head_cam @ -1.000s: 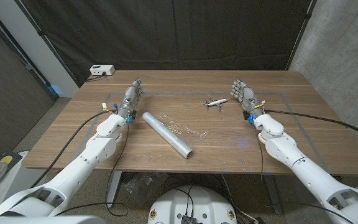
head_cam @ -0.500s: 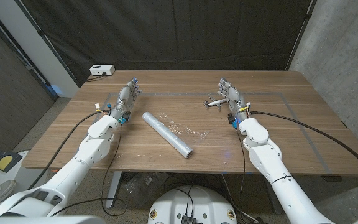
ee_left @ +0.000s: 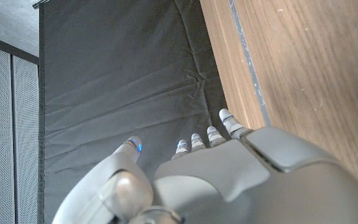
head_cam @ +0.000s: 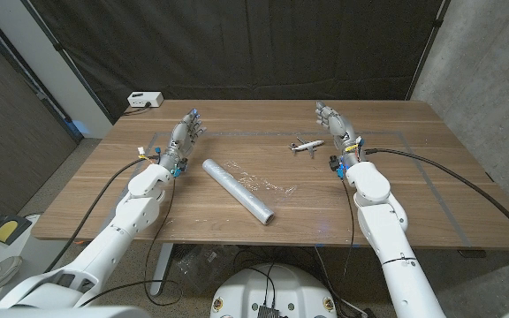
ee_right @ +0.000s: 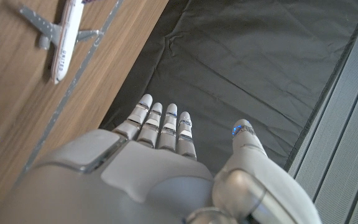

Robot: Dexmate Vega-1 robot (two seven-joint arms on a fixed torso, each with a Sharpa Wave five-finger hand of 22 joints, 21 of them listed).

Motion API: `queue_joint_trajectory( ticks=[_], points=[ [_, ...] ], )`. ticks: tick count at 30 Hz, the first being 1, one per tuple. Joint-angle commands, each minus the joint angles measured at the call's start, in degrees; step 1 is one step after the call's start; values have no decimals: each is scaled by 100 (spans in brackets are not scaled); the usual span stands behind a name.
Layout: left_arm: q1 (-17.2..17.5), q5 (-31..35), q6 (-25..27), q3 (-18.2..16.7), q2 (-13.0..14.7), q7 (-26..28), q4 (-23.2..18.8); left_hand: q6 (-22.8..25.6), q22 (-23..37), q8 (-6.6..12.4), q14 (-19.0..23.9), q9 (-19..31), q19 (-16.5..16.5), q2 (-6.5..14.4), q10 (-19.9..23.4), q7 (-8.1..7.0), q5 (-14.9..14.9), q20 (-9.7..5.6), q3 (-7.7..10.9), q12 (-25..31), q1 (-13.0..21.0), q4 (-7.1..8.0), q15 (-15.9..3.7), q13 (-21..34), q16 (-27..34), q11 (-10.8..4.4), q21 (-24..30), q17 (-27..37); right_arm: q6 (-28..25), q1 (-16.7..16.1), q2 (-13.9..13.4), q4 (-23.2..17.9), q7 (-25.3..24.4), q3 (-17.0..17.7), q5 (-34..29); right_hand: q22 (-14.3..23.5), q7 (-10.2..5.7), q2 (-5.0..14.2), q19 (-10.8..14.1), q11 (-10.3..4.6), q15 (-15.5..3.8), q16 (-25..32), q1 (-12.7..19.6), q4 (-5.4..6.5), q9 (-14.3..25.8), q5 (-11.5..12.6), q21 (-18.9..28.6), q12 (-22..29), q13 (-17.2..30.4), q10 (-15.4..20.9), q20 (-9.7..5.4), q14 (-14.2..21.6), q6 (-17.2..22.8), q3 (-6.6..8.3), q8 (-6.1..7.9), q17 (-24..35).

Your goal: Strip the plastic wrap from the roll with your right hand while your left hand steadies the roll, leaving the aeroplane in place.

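Note:
A grey roll (head_cam: 238, 189) lies slantwise at the table's middle, with a sheet of clear plastic wrap (head_cam: 263, 184) spread loose beside it on its right. A small white toy aeroplane (head_cam: 306, 147) (ee_right: 59, 36) sits behind it, right of centre. My left hand (head_cam: 185, 138) (ee_left: 229, 180) is raised left of the roll's far end, fingers straight and apart, holding nothing. My right hand (head_cam: 335, 125) (ee_right: 160, 168) is lifted just right of the aeroplane, fingers straight, holding nothing. Neither hand touches the roll.
A white box (head_cam: 145, 100) sits at the table's far left corner. A dark curtain (head_cam: 254, 44) hangs behind the table. Thin tape lines (head_cam: 387, 135) mark a rectangle on the wood. Cables trail from both forearms over the table's side edges.
My right hand swung left toward the aeroplane, then rose and moved back a little. My left hand shifted slightly up and away. The roll, wrap and aeroplane stay put.

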Motion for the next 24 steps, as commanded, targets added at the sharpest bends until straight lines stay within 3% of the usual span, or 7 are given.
queue_joint_trajectory(
  ticks=[1, 15, 24],
  points=[
    [178, 206, 185, -132, -81, -4, -255, 62, 19, 35, 60, 28, -10, 20, 64, -51, 53, 121, -31, 42, 30, 2, 29, 15, 27, 8, 47, 14, -374, -475, 480, -1267, 51, 89, -1538, 31, -31, 27, 41, 4, -26, 62, 105, -29, 18, 62, -25, 45, 28, 97, 64, 111, 95, 45, 66, 28],
    [201, 278, 235, -188, -143, -98, -309, 128, 27, 30, 154, 29, 12, 9, 167, -64, 61, 188, -44, 62, 32, -6, 81, 23, 35, 41, 56, 22, -986, -770, 403, -2169, 132, -594, -3354, 43, -152, 22, 102, -64, -109, 87, 213, -47, 23, 84, -23, 91, 32, 252, 85, 310, 230, 87, 83, 30],
    [161, 282, 238, -208, -176, -181, -218, 163, 31, 22, 199, 30, 42, 4, 228, -100, 65, 221, -51, 71, 38, -15, 114, 28, 32, 42, 67, 27, -1690, -705, 296, -2450, 275, -1343, -5028, 47, -177, 23, 142, -101, -164, 82, 257, -48, 25, 91, -18, 105, 33, 312, 64, 372, 332, 109, 102, 30]
  ],
)
